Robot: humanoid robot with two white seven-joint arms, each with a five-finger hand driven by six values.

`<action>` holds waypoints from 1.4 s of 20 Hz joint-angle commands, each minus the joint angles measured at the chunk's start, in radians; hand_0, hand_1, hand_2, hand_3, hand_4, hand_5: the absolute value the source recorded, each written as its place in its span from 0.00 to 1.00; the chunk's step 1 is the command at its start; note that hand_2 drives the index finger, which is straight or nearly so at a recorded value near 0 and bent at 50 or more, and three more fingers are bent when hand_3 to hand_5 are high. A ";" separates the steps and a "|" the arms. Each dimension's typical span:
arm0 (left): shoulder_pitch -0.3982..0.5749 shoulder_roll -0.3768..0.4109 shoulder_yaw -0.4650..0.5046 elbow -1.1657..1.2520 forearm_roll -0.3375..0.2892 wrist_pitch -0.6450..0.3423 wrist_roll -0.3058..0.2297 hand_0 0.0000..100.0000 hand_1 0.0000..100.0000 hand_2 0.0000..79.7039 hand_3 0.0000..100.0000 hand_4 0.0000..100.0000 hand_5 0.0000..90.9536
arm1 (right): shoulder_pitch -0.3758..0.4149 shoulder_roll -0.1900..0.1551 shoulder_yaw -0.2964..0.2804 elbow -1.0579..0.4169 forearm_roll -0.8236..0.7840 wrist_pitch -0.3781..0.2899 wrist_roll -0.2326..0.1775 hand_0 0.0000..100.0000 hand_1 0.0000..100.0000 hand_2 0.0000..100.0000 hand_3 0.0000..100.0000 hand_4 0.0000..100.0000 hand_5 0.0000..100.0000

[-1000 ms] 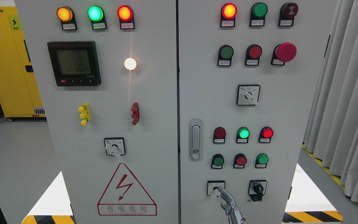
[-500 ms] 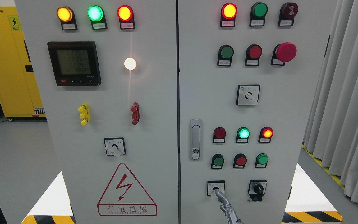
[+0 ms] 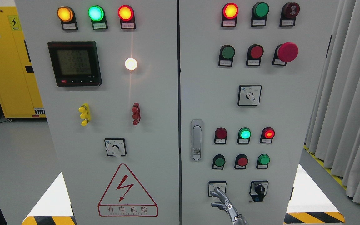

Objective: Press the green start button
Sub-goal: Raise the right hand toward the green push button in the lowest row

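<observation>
A grey control cabinet fills the head view. On its right door [image 3: 280, 118], a low row holds a dark green push button [image 3: 219, 162], a red button [image 3: 242, 161] and a brighter green button [image 3: 263, 159]. Another green button [image 3: 227, 52] sits higher up. My right hand [image 3: 220, 197] rises from the bottom edge just below that low row. Its fingers are spread, with one fingertip [image 3: 216, 190] over the small selector switch [image 3: 211, 185], and it holds nothing. It is a short way below the dark green button and does not touch it. The left hand is out of view.
A key switch [image 3: 258, 189] sits right of my hand and a door latch [image 3: 196, 139] up to its left. Lit green [image 3: 244, 134] and red [image 3: 268, 133] lamps are above the button row. A red mushroom stop button [image 3: 287, 52] sticks out. Curtains [image 3: 348, 103] hang on the right.
My right hand stayed at about the same height, and its fingers have now spread out to the left. Its fingertip stays at the selector switch. No button has visibly changed.
</observation>
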 commanded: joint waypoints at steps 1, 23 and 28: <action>0.000 0.000 0.000 0.000 0.000 0.000 0.000 0.12 0.56 0.00 0.00 0.00 0.00 | -0.036 -0.002 -0.065 0.040 0.169 -0.003 -0.031 0.33 0.74 0.00 0.66 0.74 0.78; 0.000 0.000 0.000 0.000 0.000 0.000 0.000 0.12 0.56 0.00 0.00 0.00 0.00 | -0.168 -0.005 -0.115 0.076 0.602 -0.001 -0.053 0.65 0.87 0.00 0.86 0.87 1.00; 0.000 0.000 0.000 0.000 -0.002 0.000 0.000 0.12 0.56 0.00 0.00 0.00 0.00 | -0.188 -0.008 -0.117 0.099 0.619 -0.001 -0.053 0.68 0.88 0.00 0.87 0.88 1.00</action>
